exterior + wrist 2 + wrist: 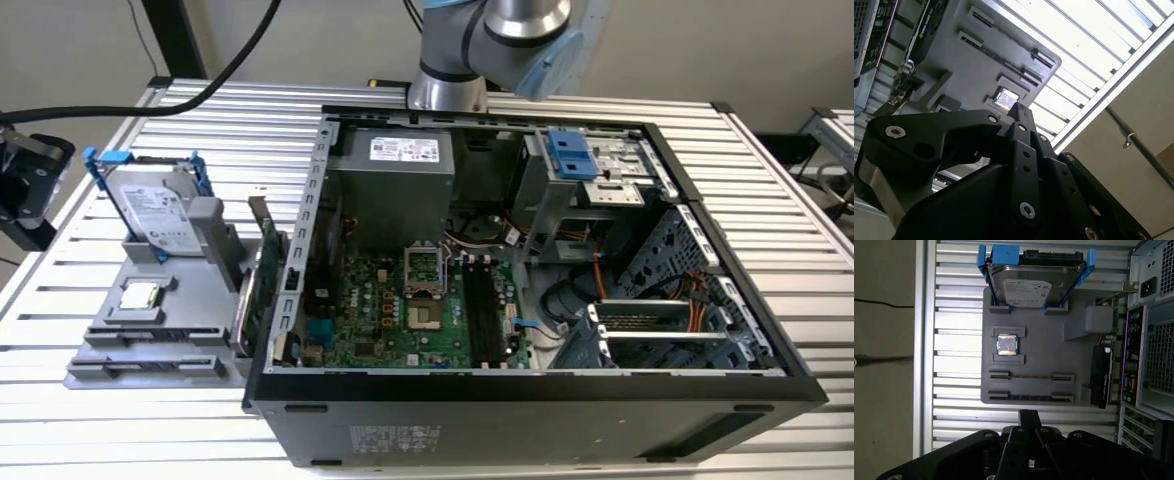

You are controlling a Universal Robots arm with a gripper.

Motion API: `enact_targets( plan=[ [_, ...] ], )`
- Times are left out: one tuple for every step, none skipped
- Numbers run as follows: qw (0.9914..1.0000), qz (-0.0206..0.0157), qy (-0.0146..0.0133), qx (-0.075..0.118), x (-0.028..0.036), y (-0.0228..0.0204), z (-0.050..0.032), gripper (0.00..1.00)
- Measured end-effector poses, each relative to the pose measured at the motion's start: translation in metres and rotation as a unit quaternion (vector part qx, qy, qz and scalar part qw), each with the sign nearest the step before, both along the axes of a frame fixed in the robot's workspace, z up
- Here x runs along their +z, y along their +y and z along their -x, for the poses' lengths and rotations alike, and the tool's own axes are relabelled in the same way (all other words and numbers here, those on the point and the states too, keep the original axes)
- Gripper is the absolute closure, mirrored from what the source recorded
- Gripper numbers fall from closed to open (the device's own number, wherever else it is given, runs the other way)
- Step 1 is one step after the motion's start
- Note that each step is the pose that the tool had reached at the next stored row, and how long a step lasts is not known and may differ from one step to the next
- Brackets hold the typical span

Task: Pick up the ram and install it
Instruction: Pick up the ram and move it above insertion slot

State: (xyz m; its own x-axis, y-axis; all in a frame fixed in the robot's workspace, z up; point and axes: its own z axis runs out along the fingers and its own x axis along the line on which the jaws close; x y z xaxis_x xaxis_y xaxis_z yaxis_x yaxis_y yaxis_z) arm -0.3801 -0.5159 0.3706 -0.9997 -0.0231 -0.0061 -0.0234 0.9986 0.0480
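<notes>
In the first wrist view, the ram point(1030, 397) stands on edge as a thin dark strip in the grey holder tray's point(1044, 340) row nearest my gripper. A second thin strip point(1030, 376) lies in the row beside it. My gripper point(1027, 414) hovers high above the table, just off that edge of the tray, with its fingertips together and nothing between them. The second wrist view shows the gripper point(1019, 107) shut, with the tray point(979, 60) far below it. The black memory slots point(487, 310) lie on the motherboard inside the open case point(534, 390).
On the tray also sit a silver hard drive in a blue frame point(1029, 287), a square processor chip point(1007, 345) and an upright expansion card point(1102, 375). The case stands right beside the tray. A black mechanism with a thick cable point(27, 185) is at the exterior view's left edge.
</notes>
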Motion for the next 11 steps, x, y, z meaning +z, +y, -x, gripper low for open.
enact_targets(
  plan=[
    [1.0, 0.0, -0.0001, 0.0, 0.0, 0.0, 0.0, 1.0],
    [1.0, 0.0, -0.0002, 0.0, 0.0, 0.0, 0.0, 1.0],
    [1.0, 0.0, -0.0029, 0.0, 0.0, 0.0, 0.0, 1.0],
    [0.99998, 0.0, -0.0055, 0.0, 0.0, 0.0, 0.0, 1.0],
    [0.99998, 0.0, -0.0056, 0.0, 0.0, 0.0, 0.0, 1.0],
    [0.99998, 0.0, -0.0057, 0.0, 0.0, 0.0, 0.0, 1.0],
    [0.99998, 0.0, -0.0058, 0.0, 0.0, 0.0, 0.0, 1.0],
    [0.99998, 0.0, -0.0059, 0.0, 0.0, 0.0, 0.0, 1.0],
    [0.99998, 0.0, -0.0058, 0.0, 0.0, 0.0, 0.0, 1.0],
    [0.99998, 0.0, -0.0057, 0.0, 0.0, 0.0, 0.0, 1.0],
    [0.99998, 0.0, -0.0056, 0.0, 0.0, 0.0, 0.0, 1.0]
  ],
)
